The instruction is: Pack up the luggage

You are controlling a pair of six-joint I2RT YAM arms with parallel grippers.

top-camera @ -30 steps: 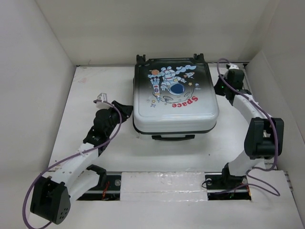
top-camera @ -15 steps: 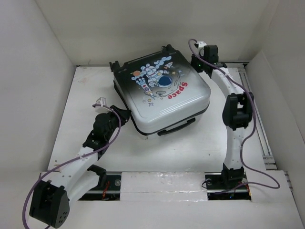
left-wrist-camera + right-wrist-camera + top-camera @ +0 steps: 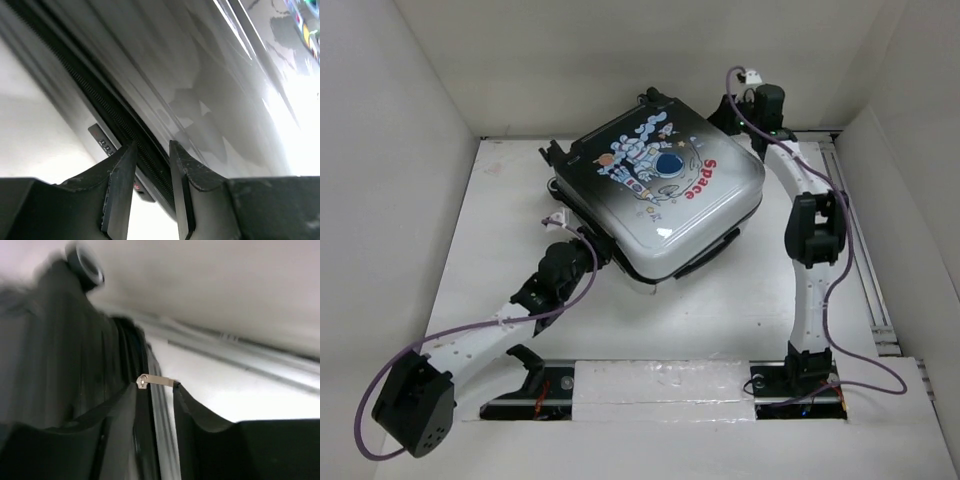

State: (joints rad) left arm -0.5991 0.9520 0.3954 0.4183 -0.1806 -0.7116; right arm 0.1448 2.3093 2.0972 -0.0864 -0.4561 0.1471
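Note:
The luggage (image 3: 660, 185) lies closed, shell up, turned askew at the table's back middle; astronaut art and red "Space" show. My left gripper (image 3: 592, 250) is at its near-left edge. In the left wrist view its jaws (image 3: 152, 150) stand a little apart over the black zipper seam (image 3: 115, 120), with nothing clearly held. My right gripper (image 3: 732, 108) is at the far-right corner. In the right wrist view its fingertips (image 3: 156, 385) are open at the metal zipper pull (image 3: 156, 381) beside the dark shell (image 3: 60, 340).
White walls enclose the table (image 3: 500, 200) at the back and on both sides. The suitcase's carry handle (image 3: 705, 255) faces the near right. A wheel (image 3: 85, 262) shows at the far corner. A combination lock (image 3: 105, 145) sits on the rim near my left fingers.
The suitcase has turned further counterclockwise. My left gripper has moved in against its near-left edge. My right gripper has moved to the far-right corner.

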